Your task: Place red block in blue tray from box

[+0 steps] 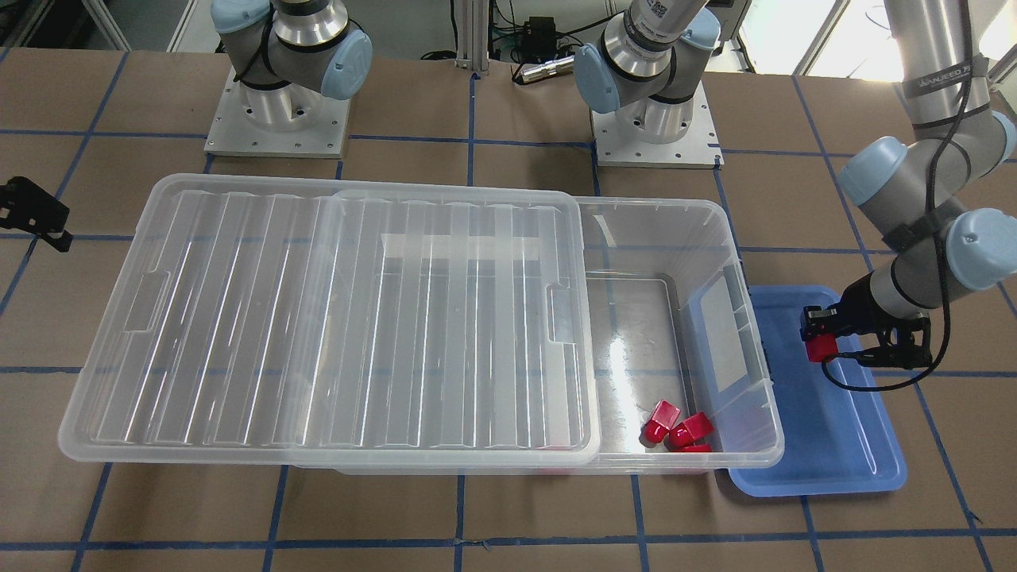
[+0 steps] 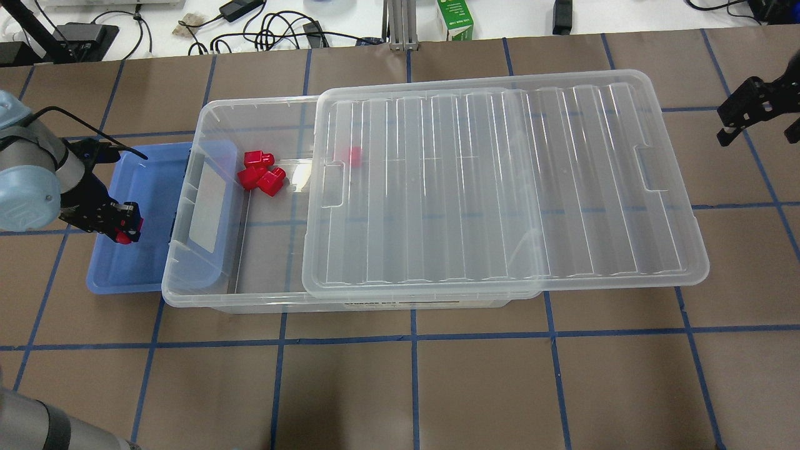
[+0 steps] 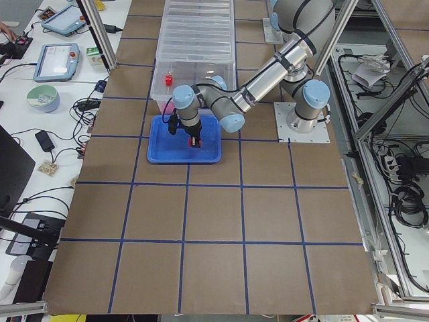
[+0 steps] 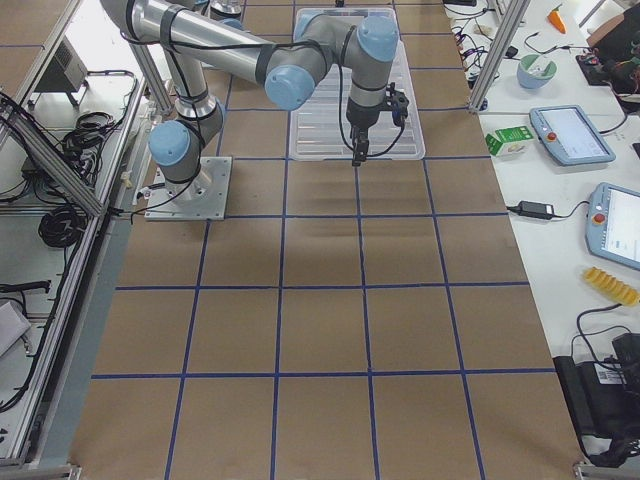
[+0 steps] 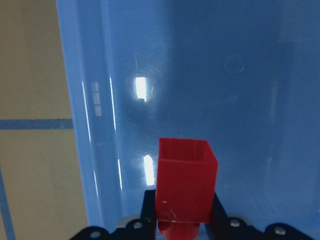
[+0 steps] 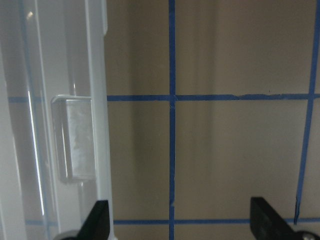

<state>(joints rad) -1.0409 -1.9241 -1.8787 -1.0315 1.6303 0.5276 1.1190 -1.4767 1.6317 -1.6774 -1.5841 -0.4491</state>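
My left gripper (image 1: pixel 820 340) is shut on a red block (image 1: pixel 818 348) and holds it just above the floor of the blue tray (image 1: pixel 842 445). In the left wrist view the red block (image 5: pixel 186 187) sits between the fingers, over the tray's floor (image 5: pixel 225 75). The clear box (image 2: pixel 209 122) lies beside the tray, its ribbed lid (image 2: pixel 500 187) slid aside so the tray end is uncovered. Three red blocks (image 2: pixel 259 175) lie in that uncovered end, and one more red block (image 2: pixel 354 155) shows under the lid. My right gripper (image 6: pixel 182 225) is open and empty, over the table past the lid's far end.
The box's rim (image 1: pixel 747 262) overlaps the tray's inner edge. The lid's end (image 6: pixel 75 140) lies just beside my right gripper. Both arm bases (image 1: pixel 655 119) stand behind the box. Brown table with blue tape lines (image 2: pixel 412 337) lies in front of the box.
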